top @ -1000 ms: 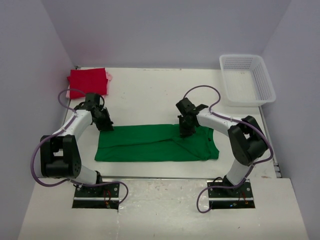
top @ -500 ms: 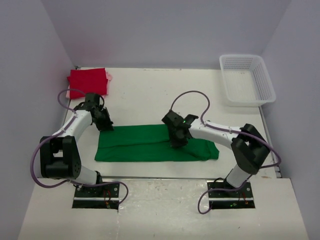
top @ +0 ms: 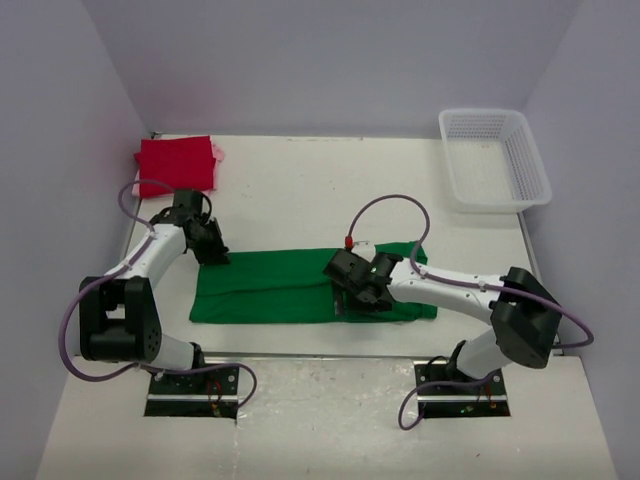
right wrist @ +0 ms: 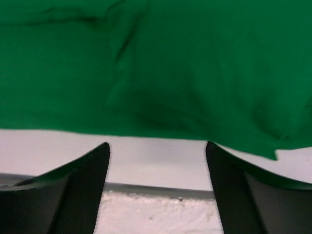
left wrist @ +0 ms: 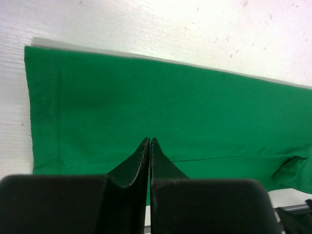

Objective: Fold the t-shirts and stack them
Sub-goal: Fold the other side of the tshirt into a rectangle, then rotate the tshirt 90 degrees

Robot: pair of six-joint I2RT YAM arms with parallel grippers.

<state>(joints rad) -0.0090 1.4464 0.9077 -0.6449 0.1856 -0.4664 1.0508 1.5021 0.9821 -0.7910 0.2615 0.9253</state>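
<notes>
The bright green t-shirt [top: 290, 285] lies as a long folded strip near the table's front edge; it also shows as green t-shirt [left wrist: 161, 107] and green t-shirt [right wrist: 156, 63] in the wrist views. My left gripper [top: 213, 251] is shut at the strip's far left corner, its tips [left wrist: 148, 142] over the cloth with nothing seen between them. My right gripper [top: 348, 295] stands open over the strip's near edge, with only bare table between its fingers [right wrist: 92, 165]. The red t-shirt [top: 177, 163] lies folded at the back left, and a pale pink t-shirt [top: 217, 152] peeks from under it.
A white mesh basket [top: 495, 157] stands at the back right corner. The table's front edge [right wrist: 156, 187] runs just below the right gripper's fingers. Walls close the table on the left, back and right.
The right gripper swept toward the near edge across the green t-shirt, then opened and let the cloth go. The left arm stayed put.
</notes>
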